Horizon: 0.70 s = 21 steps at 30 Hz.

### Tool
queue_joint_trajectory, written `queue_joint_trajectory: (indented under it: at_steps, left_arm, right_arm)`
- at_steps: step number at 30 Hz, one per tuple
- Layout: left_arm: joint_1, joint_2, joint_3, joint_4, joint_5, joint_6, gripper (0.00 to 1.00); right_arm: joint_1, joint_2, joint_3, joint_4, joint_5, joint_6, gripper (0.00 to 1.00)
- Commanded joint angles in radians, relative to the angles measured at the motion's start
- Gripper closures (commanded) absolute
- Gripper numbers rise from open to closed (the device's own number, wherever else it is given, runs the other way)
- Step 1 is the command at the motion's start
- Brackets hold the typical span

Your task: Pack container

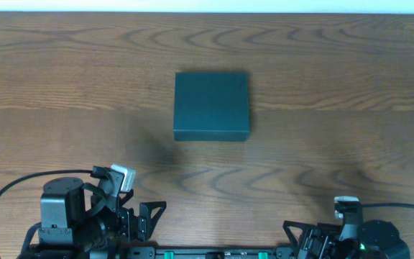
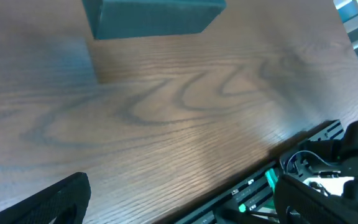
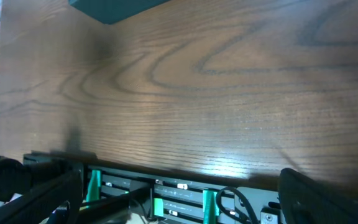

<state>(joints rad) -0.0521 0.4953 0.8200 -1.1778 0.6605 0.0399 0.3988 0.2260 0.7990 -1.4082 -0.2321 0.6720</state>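
Note:
The container (image 1: 212, 106) is a dark teal-black square box, lid shut, lying flat near the middle of the wooden table. It also shows at the top edge of the left wrist view (image 2: 154, 15) and at the top left of the right wrist view (image 3: 114, 7). My left gripper (image 2: 179, 208) is open and empty, low over the table's front edge at the left (image 1: 139, 216), far from the box. My right gripper (image 3: 179, 205) is open and empty at the front right (image 1: 304, 236). No snack packets are in view.
A black mounting rail with green clips (image 3: 166, 199) runs along the table's front edge (image 1: 214, 253). A black cable (image 1: 6, 194) loops by the left arm's base. The wooden table (image 1: 336, 86) stretches out on both sides of the box.

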Motion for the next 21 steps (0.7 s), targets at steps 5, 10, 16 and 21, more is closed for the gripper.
queue_joint_trajectory:
  at_steps: [5, 10, 16, 21]
  left_arm:
    - [0.006, -0.006, 0.0, -0.003, -0.021, -0.028, 0.05]
    - [0.005, -0.01, 0.0, -0.003, -0.047, -0.009, 0.05]
    - [0.041, -0.077, -0.056, 0.27, -0.392, -0.01, 0.05]
    - [0.121, -0.233, -0.373, 0.663, -0.488, -0.013, 0.05]
  right_arm:
    - [0.008, -0.005, -0.003, 0.002, 0.003, 0.023, 0.01]
    - [0.008, -0.005, -0.003, 0.002, 0.003, 0.023, 0.01]
    - [0.008, -0.005, -0.003, 0.002, 0.003, 0.023, 0.01]
    - [0.008, -0.005, -0.003, 0.002, 0.003, 0.023, 0.01]
